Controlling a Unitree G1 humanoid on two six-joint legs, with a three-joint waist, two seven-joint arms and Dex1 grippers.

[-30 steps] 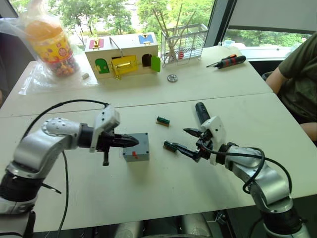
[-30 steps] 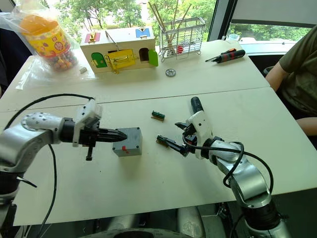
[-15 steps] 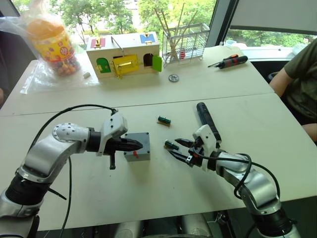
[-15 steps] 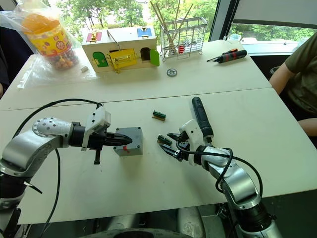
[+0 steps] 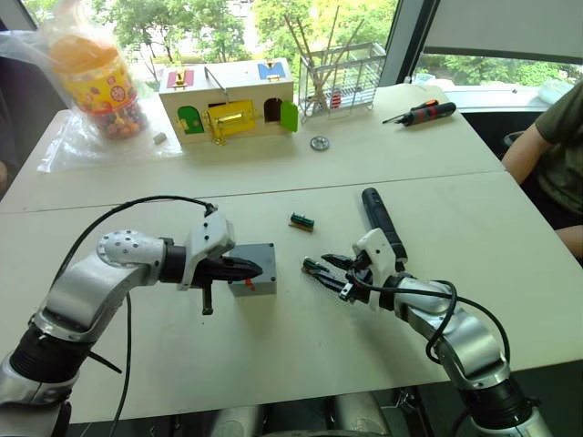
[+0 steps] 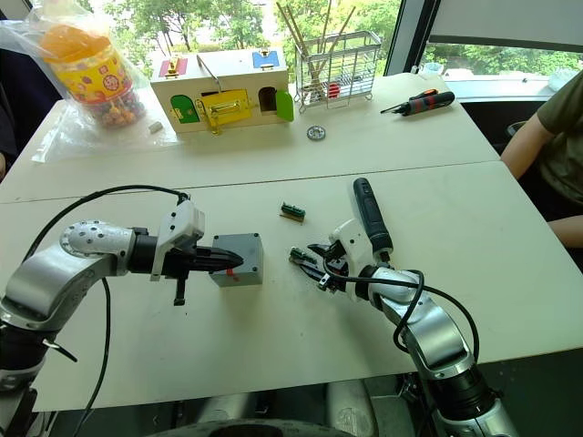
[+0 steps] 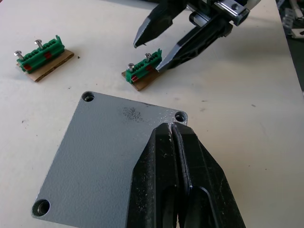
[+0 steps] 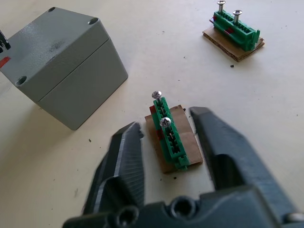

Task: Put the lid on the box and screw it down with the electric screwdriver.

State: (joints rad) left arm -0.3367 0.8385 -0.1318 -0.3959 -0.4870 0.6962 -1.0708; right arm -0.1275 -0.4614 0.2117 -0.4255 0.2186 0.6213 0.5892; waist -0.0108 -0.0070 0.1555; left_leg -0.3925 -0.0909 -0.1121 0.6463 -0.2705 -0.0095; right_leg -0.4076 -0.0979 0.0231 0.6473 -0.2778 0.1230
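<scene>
Hovering above the lid [image 7: 111, 156], left gripper [image 7: 171, 127] has its fingers pressed together, holding nothing, tips in the air over the lid. Lid already sits on the box [image 8: 66, 61], seam visible around the side; box stands on the desk [image 5: 273, 364] left of centre, red mark on its near side. Right gripper [image 8: 166, 142] is partly closed and still closing, its fingers straddling a green screw holder [image 8: 167, 137] without touching it; holder's long axis runs along the fingers, pointing away from the wrist. Electric screwdriver [image 5: 382, 221] lies on the desk just beyond the right gripper, long axis running away from the robot; right arm is clearly nearer to it, so pickup likely falls to that arm.

Counts: one box, one lid, one electric screwdriver, two green screw holders (second [image 5: 301, 221] farther back), two screws upright in each. Manual screwdriver [image 5: 419, 113] far right at the back.
</scene>
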